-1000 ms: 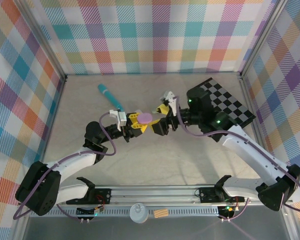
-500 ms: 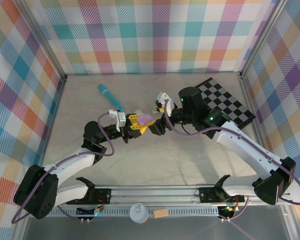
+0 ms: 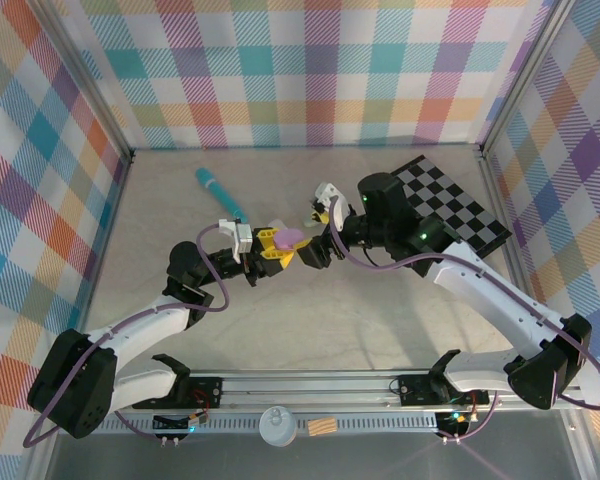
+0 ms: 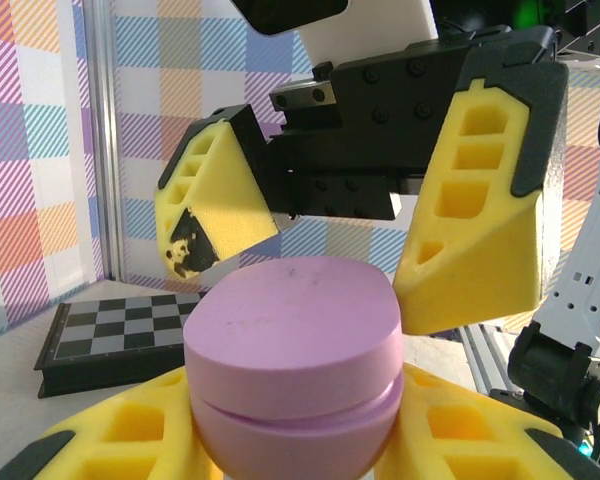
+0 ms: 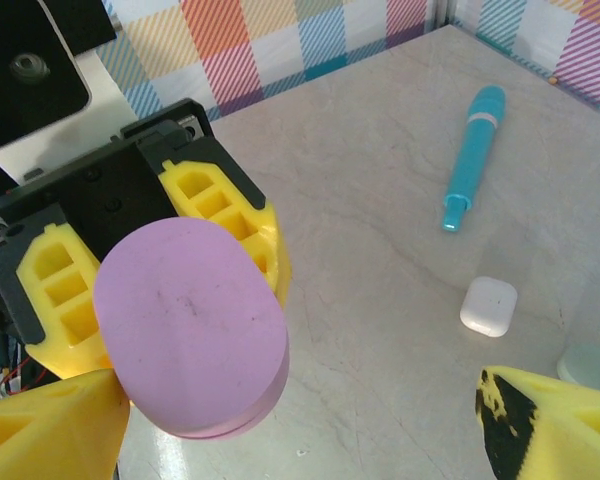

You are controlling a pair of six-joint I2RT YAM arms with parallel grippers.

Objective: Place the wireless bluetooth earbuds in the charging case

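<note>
**Clerk:** Item one, the left gripper (image 3: pixel 277 246). Condition?

**Checker:** Its yellow fingers (image 4: pixel 130 440) are clamped on the purple charging case (image 4: pixel 292 330), one on each side of the lower half. The case is held clear of the table (image 3: pixel 380 320), near the middle. Its lid is down, and a seam runs round the middle.

**Clerk:** Item two, the right gripper (image 4: pixel 345 215).

**Checker:** The jaws stand wide apart and grip nothing. It faces the left gripper, with one yellow fingertip (image 4: pixel 215 195) on either side of the case's top. The left wrist view shows one tip just beside the lid, but whether it touches cannot be told. In the right wrist view the case (image 5: pixel 190 320) lies close to one fingertip and well apart from the other.

**Clerk:** Loose items on the table?

**Checker:**
- A small white case (image 5: pixel 488 305), shut, lies flat on the surface beyond the grippers.
- A teal pen (image 5: pixel 470 150) lies near the white case but apart from it, towards the back left of the table.
- A black-and-white checkerboard (image 3: pixel 460 205) sits at the back right, against the side wall.

**Clerk:** And the earbuds?

**Checker:** They are too small to pick out in these views.
</note>
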